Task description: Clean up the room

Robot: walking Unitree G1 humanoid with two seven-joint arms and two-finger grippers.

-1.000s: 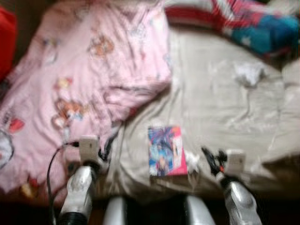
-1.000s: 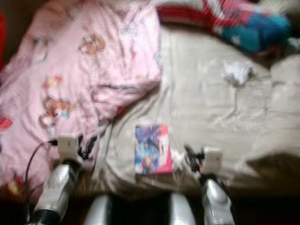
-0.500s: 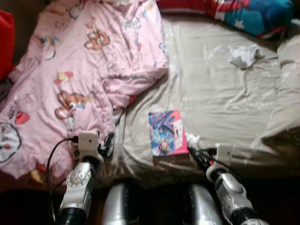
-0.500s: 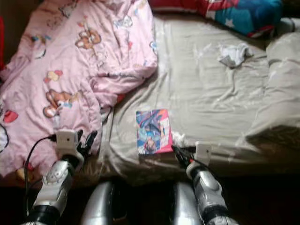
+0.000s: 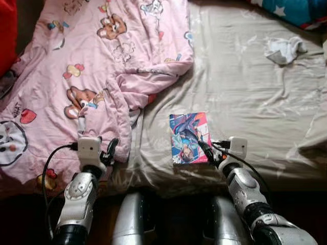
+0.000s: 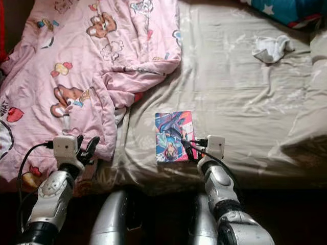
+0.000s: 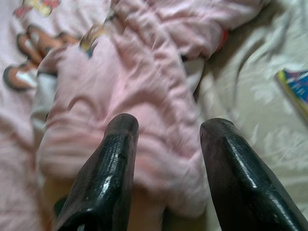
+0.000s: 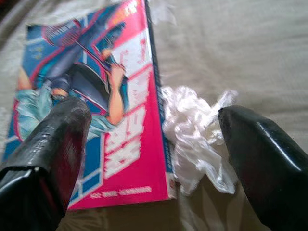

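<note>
A colourful comic book (image 5: 189, 138) with a pink edge lies flat on the beige bed sheet (image 5: 255, 97) near the bed's front edge. My right gripper (image 5: 207, 153) is open at the book's near right corner; one finger rests over the cover (image 8: 91, 110) and the other stands past a crumpled clear wrapper (image 8: 197, 139) beside the book. My left gripper (image 5: 109, 153) is open over the hem of the pink cartoon blanket (image 5: 87, 76), seen close up between its fingers (image 7: 154, 120). A crumpled white cloth (image 5: 283, 50) lies far back right on the sheet.
A red and blue patterned cover (image 5: 301, 11) runs along the far right of the bed. A red cushion (image 5: 6, 30) sits at the far left. A beige pillow or bunched sheet (image 5: 317, 138) rises at the right edge. My silver legs (image 5: 133, 224) stand against the bed front.
The camera tilted and sharpened, shifting the scene. My right gripper moved left and forward onto the book's corner. The left gripper stays by the blanket hem.
</note>
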